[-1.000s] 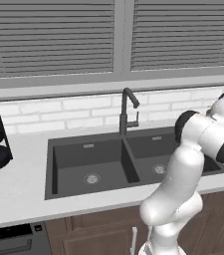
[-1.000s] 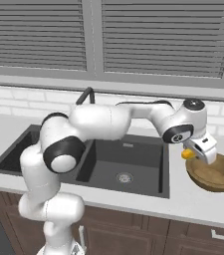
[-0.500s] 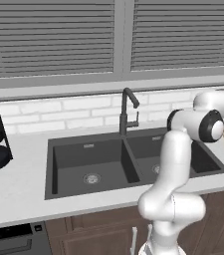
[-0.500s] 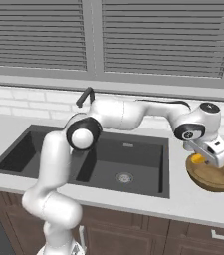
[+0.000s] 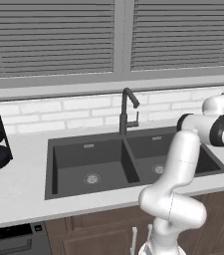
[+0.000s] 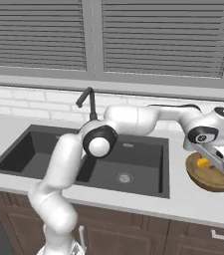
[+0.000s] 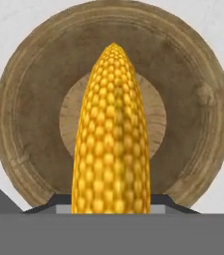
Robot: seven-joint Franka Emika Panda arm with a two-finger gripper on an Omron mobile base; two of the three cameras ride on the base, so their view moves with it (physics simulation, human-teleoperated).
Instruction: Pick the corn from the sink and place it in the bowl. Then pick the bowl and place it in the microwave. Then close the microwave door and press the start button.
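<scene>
Dark grey sink (image 6: pixel 91 159) is lying well off to the pincer's side, with white counter (image 6: pixel 203 201) running under the pincer. Golden-brown bowl (image 6: pixel 214 178) is sitting directly below the pincer (image 6: pixel 214 162), which is hanging over its middle. Corn (image 7: pixel 112 139) is being gripped between the partly closed jaws, pointing down at the bowl's centre.

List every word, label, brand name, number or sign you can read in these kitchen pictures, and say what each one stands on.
None: no readable text stands on anything here.
The corn, the bowl, the sink, the faucet and the window blinds are all unmarked.
The appliance panel at the lower left of the left base view bears tiny marks, too small to read.
</scene>
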